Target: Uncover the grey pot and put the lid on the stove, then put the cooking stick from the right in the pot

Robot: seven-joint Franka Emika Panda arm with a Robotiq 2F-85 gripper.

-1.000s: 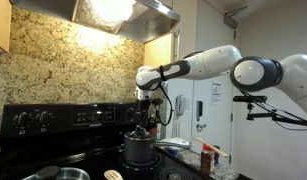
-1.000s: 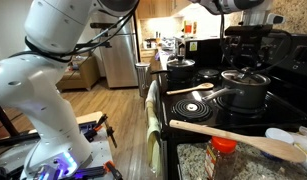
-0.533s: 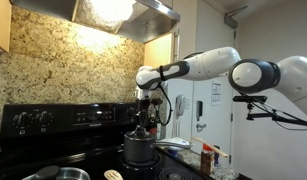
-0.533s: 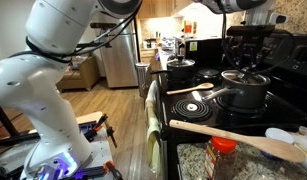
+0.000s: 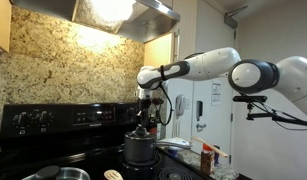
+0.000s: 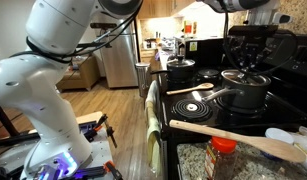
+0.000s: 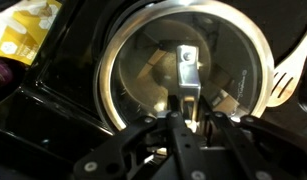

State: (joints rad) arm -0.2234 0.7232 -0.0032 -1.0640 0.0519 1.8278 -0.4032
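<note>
Toward the side edge of the table (image 6: 196, 116) that borders the granite counter (image 6: 193, 160), the grey pot (image 6: 243, 97) stands on the black top of the stove (image 5: 63, 118), nearer the back edge than the front. Its lid (image 7: 143, 70) sits square on the rim, so the uncovering is not yet done. The bare cooktop toward the front edge looks a likely place to lay it. The cooking stick (image 6: 233, 136) lies well apart from the pot along that same side edge, running from the front corner toward the back corner, out of the way until the pot is open.

The pincer (image 7: 190, 112) hangs straight down over the lid's centre, and that makes sense. The small handle (image 7: 188, 65) in the middle is the only hold a smooth glass dome offers, and a vertical approach would let the lid rise clear of the rim without scraping. Seen from the wrist, the two jaws flank the handle closely, but I cannot tell whether they press on it or merely bracket it. In an exterior view the forearm (image 5: 198, 65) reaches in roughly level from the side, high above the cooktop. The wrist bends sharply downward so that the pincer meets the lid from above.
</note>
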